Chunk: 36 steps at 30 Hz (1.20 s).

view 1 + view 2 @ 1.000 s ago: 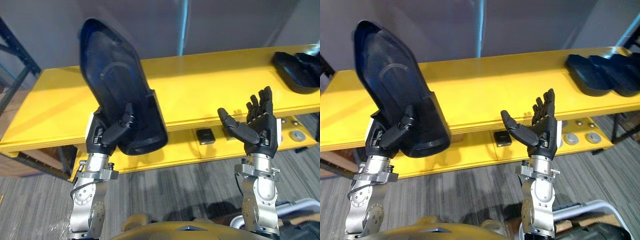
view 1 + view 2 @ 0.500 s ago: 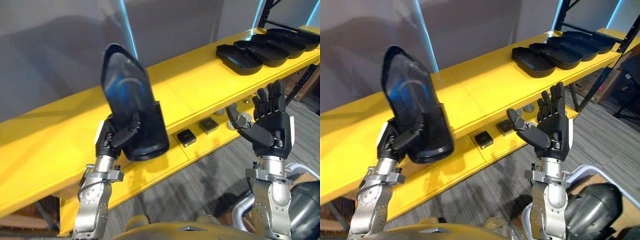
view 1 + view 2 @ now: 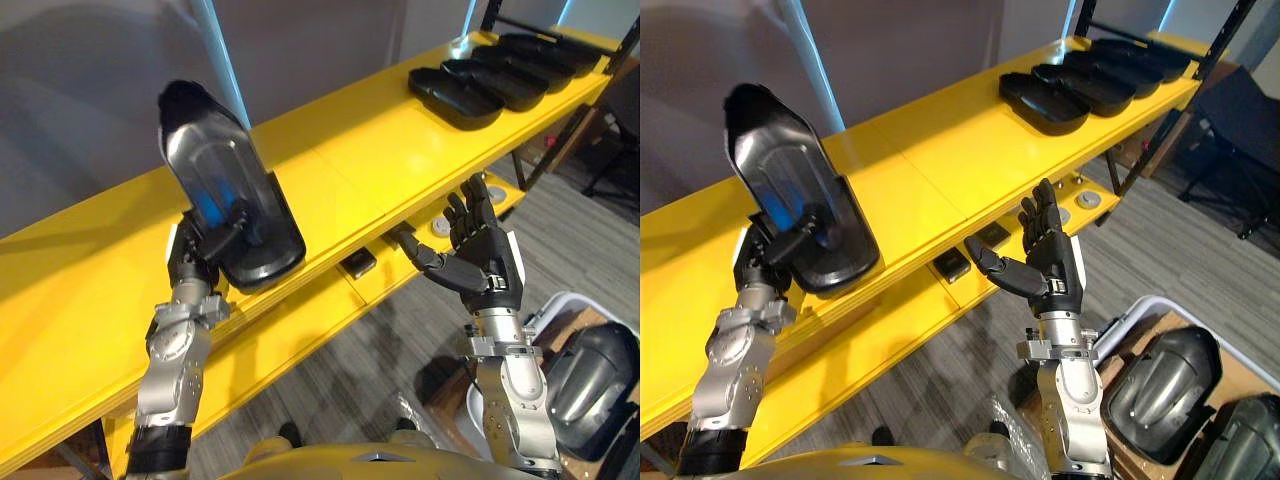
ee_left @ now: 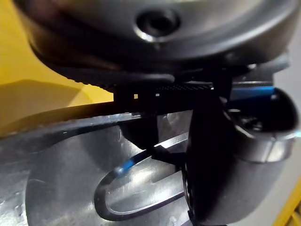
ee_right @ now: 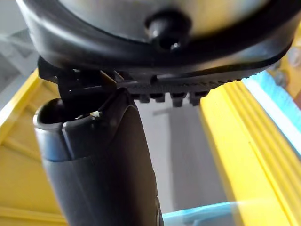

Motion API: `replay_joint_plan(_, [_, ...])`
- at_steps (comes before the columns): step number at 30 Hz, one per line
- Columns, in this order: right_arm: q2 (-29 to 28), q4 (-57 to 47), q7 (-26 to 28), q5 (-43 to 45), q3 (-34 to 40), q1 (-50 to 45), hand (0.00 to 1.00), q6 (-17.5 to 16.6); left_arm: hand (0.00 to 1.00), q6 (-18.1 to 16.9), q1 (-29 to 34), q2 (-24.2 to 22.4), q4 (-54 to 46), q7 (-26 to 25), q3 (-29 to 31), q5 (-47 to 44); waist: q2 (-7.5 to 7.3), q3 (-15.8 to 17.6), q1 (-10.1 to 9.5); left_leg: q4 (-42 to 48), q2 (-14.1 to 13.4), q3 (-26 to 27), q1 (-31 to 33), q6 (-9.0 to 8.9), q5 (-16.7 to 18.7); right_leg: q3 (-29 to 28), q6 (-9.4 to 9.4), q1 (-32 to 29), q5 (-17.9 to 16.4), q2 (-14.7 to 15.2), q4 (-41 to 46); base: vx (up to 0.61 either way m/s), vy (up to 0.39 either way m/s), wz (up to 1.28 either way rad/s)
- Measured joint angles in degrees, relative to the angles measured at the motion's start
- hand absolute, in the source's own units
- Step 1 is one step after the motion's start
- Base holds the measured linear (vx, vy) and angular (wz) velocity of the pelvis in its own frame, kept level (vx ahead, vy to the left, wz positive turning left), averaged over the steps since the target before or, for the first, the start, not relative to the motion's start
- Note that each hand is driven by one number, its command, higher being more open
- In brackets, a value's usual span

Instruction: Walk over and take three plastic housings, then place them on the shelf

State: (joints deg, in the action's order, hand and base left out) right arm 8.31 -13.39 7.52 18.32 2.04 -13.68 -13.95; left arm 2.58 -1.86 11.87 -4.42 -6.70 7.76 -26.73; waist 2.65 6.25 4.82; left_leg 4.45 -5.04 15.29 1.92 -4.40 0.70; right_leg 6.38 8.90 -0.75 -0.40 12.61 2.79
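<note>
At the front edge of the long yellow shelf point(image 3: 380, 150), our left hand point(image 3: 203, 252) is clamped on the lower end of a glossy black elongated plastic housing point(image 3: 222, 190). The thumb lies across its hollow face and the fingers sit behind it, so the part stands nearly upright, narrow end highest and leaning toward our left. Our right hand point(image 3: 1050, 262) hovers palm-inward over the grey carpeted floor point(image 3: 400, 340) just off the shelf's front, fingers straight and spread, carrying nothing. Toward the far right end of the same board, a row of matching black housings point(image 3: 505, 72) lies side by side, hollow side up. We judge the grip to be the main risk: we hold a long, smooth shell by one end only, so its weight could lever it round in our fingers, or it could slip out as we lower it. Its bottom rim hangs close to the board's front lip, and a careless descent could catch there and send the piece to the floor. As for writing, we can make out no legible label or lettering on the housing or the shelf.
</note>
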Motion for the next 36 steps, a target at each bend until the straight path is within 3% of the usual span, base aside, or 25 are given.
replay_joint_plan(2, [1.61, 0.15, 1.64, 0.0, -1.87, 0.49, 1.0, 1.37, 0.0, 0.12, -7.6, 2.65, 7.66, -2.88, 1.51, -1.74, 0.38, 1.4, 0.78, -0.07, -0.37, 0.27, 0.22, -0.14, -0.37, -0.38, -0.19, -0.26, 0.4, -0.42, 0.03, -0.04, -0.025, -0.08])
replay_joint_plan(5, [3.23, 0.14, 3.18, 0.02, -5.12, 1.02, 1.0, 2.38, 0.0, 0.12, -13.91, 5.91, 14.68, -5.21, 3.5, -4.81, 0.38, 2.3, 2.06, -0.41, -0.52, 0.42, 1.2, -0.02, -1.05, -0.7, -0.25, -1.54, 0.65, -0.68, 0.28, -0.01, -0.009, -0.02])
replay_joint_plan(14, [5.45, 0.04, 4.57, 0.03, -16.7, 5.79, 1.0, 7.46, 0.0, 0.08, -22.47, 8.85, 22.33, -9.59, 3.85, -11.94, 1.14, 9.1, 2.49, -0.32, -0.47, 1.15, 2.43, 0.43, -1.59, -2.2, -0.57, -4.85, 0.36, -0.67, 3.16, -0.03, 0.002, -0.04])
replay_joint_plan(22, [5.54, -3.14, -0.16, 0.11, -17.1, 6.24, 1.0, 8.12, 0.0, -0.37, -27.23, 12.29, 22.59, -11.71, 3.78, -15.32, 0.97, 12.54, 3.04, 1.45, -0.67, 0.9, 5.54, 0.71, -1.79, -2.64, -0.58, -7.91, 0.37, -0.68, 4.93, -0.05, -0.001, 0.01])
replay_joint_plan(23, [5.49, -3.2, -0.47, 0.11, -17.38, 6.31, 1.0, 8.13, 1.0, -0.37, -27.61, 12.66, 22.6, -11.84, 3.71, -15.49, 0.95, 12.79, 3.04, 1.44, -0.67, 0.9, 5.79, 0.76, -1.91, -2.7, -0.58, -8.3, 0.37, -0.68, 5.16, -0.04, -0.002, 0.01])
replay_joint_plan(29, [5.52, -3.39, -1.68, 0.07, -19.06, 6.79, 1.0, 8.31, 1.0, -0.23, -29.85, 14.44, 23.11, -11.67, 2.28, -15.53, 0.92, 15.29, 2.84, 1.44, -0.66, 0.77, 6.04, 0.89, -2.3, -2.72, -0.6, -8.77, 0.36, -0.66, 5.73, -0.02, 0.0, 0.01])
replay_joint_plan(36, [6.26, -3.46, -2.76, 1.17, -19.62, 7.87, 1.0, 8.59, 1.0, 0.2, -31.49, 16.8, 25.25, -9.7, -0.15, -15.41, 0.93, 15.3, 2.35, 1.41, -0.65, 0.45, 6.87, 0.99, -2.88, -2.61, -0.61, -9.77, 0.37, -0.65, 6.59, -0.01, 0.0, 0.01])
